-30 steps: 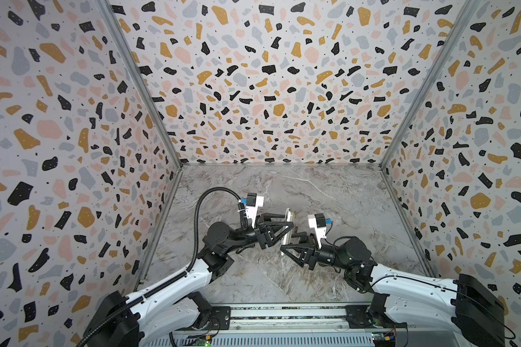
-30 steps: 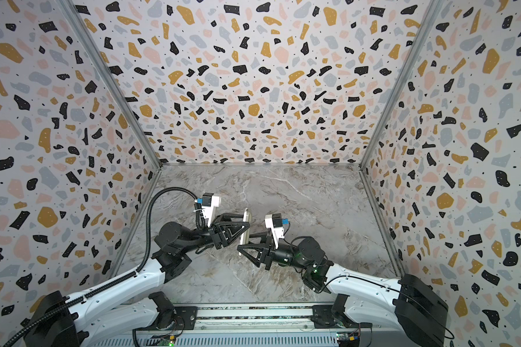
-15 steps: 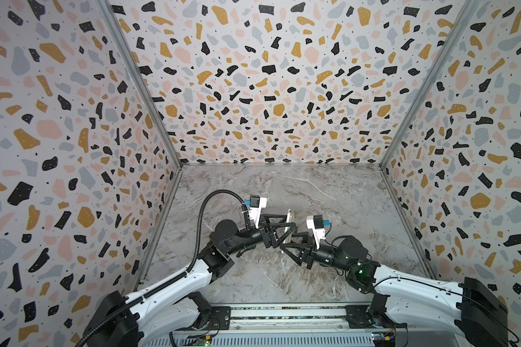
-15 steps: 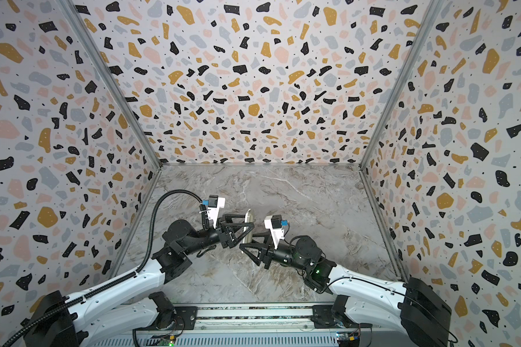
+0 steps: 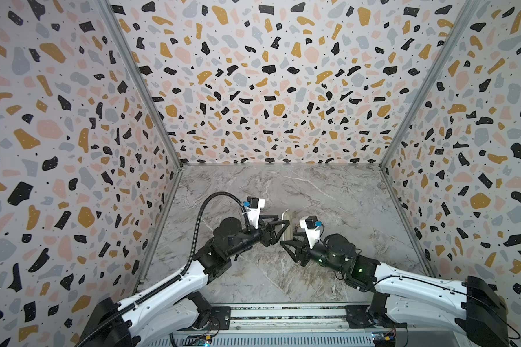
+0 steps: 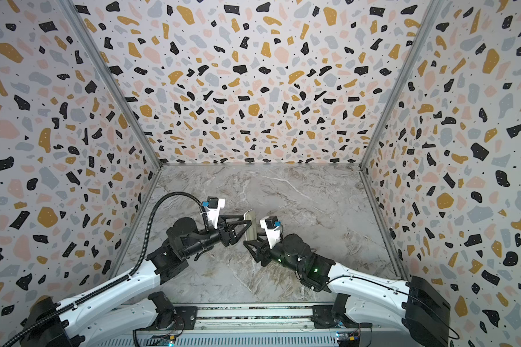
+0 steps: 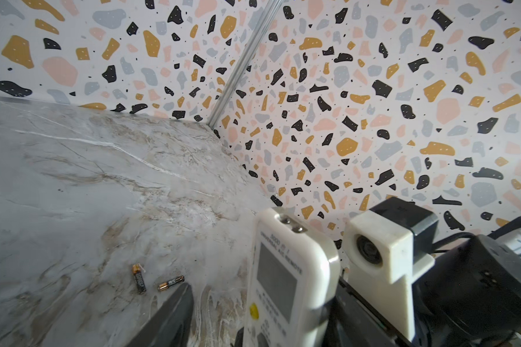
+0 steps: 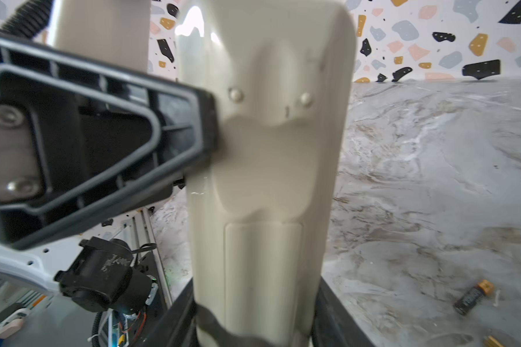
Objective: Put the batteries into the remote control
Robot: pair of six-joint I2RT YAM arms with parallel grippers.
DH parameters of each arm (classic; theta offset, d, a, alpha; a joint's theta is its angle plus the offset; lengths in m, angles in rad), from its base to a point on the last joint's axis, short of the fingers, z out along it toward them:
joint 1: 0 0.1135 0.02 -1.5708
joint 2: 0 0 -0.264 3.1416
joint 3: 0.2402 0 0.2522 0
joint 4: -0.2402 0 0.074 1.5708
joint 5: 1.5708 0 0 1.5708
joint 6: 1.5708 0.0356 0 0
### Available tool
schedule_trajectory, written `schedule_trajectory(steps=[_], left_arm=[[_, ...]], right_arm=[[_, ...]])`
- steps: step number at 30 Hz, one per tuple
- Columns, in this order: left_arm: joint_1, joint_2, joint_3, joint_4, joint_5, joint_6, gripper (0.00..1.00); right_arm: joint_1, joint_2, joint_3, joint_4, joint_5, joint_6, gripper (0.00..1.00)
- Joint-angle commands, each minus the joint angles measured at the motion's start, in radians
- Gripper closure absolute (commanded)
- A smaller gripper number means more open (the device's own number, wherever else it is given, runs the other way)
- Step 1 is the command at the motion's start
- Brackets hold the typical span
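At centre | right pincer (image 5: 288,240) clamps remote control (image 7: 286,279) (upright) | left pincer (image 5: 282,219) seemingly parted

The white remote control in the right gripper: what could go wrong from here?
The right gripper pinches the slim white oblong remote control only at its lower end; a push from the left gripper, touching it, might tilt it.
The rectangular cover on its pale back looks closed, blocking loading.
The two small dark copper-ended batteries lie loose on the marble table; a bump could roll them.

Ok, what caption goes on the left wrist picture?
White remote control stands upright; two batteries lie loose on the marble table.
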Motion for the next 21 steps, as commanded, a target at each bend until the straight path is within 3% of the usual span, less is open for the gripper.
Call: schedule_trajectory(steps=[1,6,16,18,21], left_arm=[[0.0,0.022,0.024,-0.026,-0.052,0.035,0.33],[0.0,0.051,0.023,-0.015,-0.067,0.032,0.39],[0.0,0.059,0.012,-0.013,-0.106,0.034,0.48],[0.0,0.059,0.015,-0.017,-0.114,0.033,0.48],[0.0,0.067,0.024,-0.023,-0.114,0.035,0.39]], right_arm=[[0.031,0.024,0.086,-0.078,0.105,-0.064,0.98],[0.072,0.09,0.146,-0.133,0.176,-0.09,0.99],[0.077,0.131,0.164,-0.158,0.208,-0.095,0.99],[0.077,0.142,0.168,-0.169,0.22,-0.097,0.99],[0.079,0.157,0.171,-0.181,0.239,-0.102,0.99]])
